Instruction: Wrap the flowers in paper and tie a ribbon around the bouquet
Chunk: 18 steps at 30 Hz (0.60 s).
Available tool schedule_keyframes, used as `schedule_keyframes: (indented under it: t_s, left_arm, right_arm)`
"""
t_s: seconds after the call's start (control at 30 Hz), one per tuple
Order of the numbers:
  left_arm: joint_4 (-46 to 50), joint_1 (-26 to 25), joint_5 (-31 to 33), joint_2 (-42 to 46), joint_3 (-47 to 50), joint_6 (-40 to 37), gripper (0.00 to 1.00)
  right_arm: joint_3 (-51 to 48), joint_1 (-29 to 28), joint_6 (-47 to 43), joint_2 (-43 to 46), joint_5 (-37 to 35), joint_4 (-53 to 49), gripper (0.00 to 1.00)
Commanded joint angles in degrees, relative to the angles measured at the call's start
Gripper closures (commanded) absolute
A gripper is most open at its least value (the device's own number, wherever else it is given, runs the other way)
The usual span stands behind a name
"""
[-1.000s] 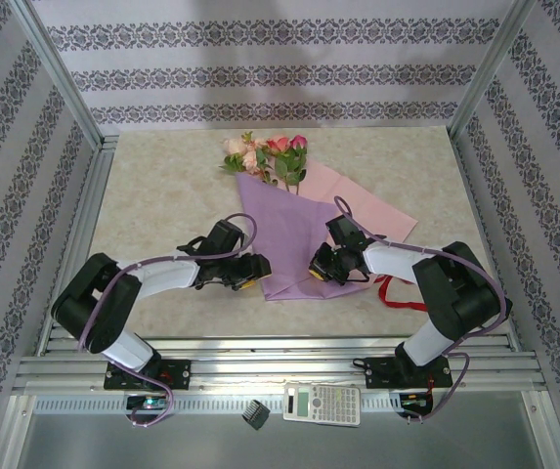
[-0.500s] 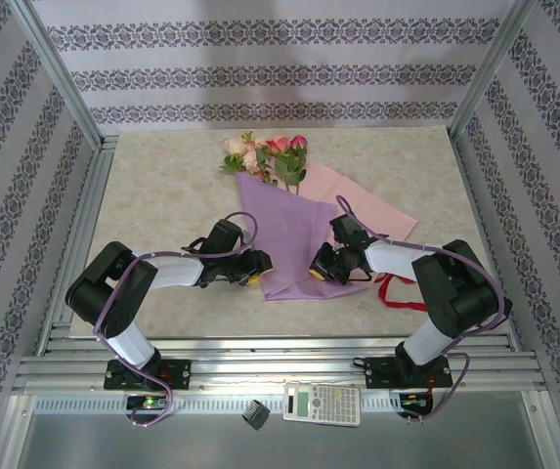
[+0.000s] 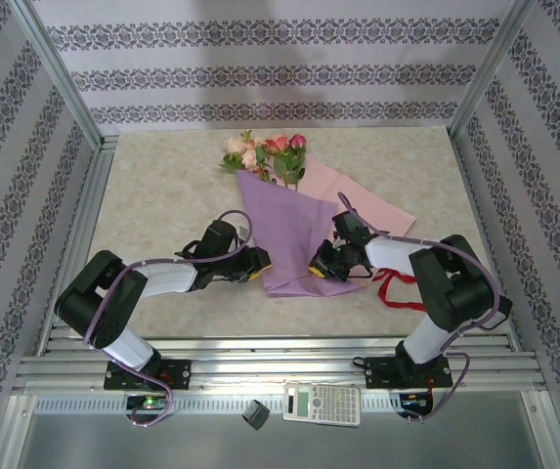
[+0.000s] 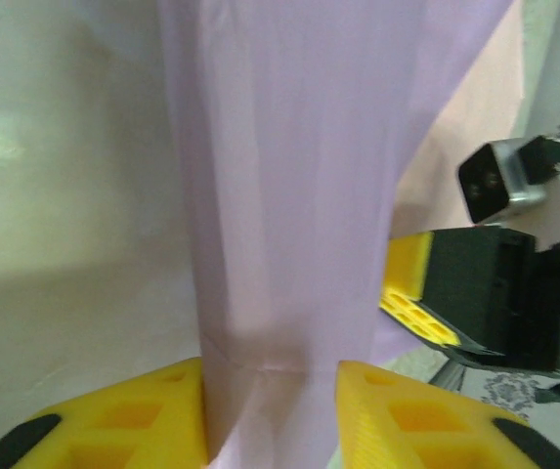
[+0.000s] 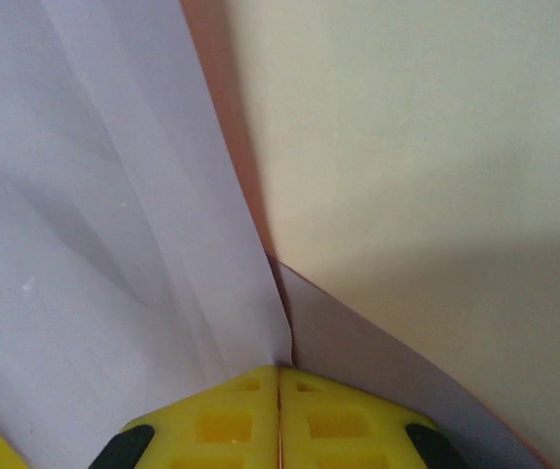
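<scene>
The flowers [image 3: 265,153] lie at the table's far middle, their blooms sticking out of the lilac paper [image 3: 284,230] folded over the stems into a rough cone. A pale pink flap [image 3: 353,200] of the sheet spreads to the right. My left gripper [image 3: 256,264] [image 4: 270,391] is at the cone's narrow lower left end, its yellow fingers [image 4: 143,420] part open around the folded paper [image 4: 289,195]. My right gripper [image 3: 320,268] [image 5: 280,376] is shut on the paper's edge [image 5: 162,244] at the cone's lower right. The red ribbon [image 3: 398,289] lies loose beside the right arm.
A calculator [image 3: 323,403] and a small black clip [image 3: 253,412] sit on the shelf in front of the arm bases. Aluminium rails [image 3: 260,366] run along the near edge. Patterned walls [image 3: 260,73] close in the table on three sides.
The left arm's elbow swung out and back, and its gripper edged slightly toward the table's far side at the cone's lower end. The right gripper stayed about where it was at the paper edge.
</scene>
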<state>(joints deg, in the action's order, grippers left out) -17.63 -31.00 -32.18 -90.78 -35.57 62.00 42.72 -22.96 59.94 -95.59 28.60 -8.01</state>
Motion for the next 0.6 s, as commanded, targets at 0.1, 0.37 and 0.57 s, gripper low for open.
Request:
schedule_keyframes:
  t_s: [0.1, 0.37, 0.57]
  left_arm:
    - [-5.58, -1.41, -4.08, -0.73, 4.2, 2.99, 0.56]
    - [-12.89, -3.9, -2.12, -0.39, 8.06, 8.0, 0.6]
    - [-15.64, -6.34, -1.01, -0.89, 8.91, 10.37, 0.73]
  right_arm:
    - [-1.04, 0.69, -1.1, -5.18, -5.05, -2.67, 0.91]
    - [-1.08, 0.98, -1.11, -5.48, -4.87, -2.8, 0.92]
    - [-0.95, 1.16, -1.04, -5.66, -4.52, -2.71, 0.92]
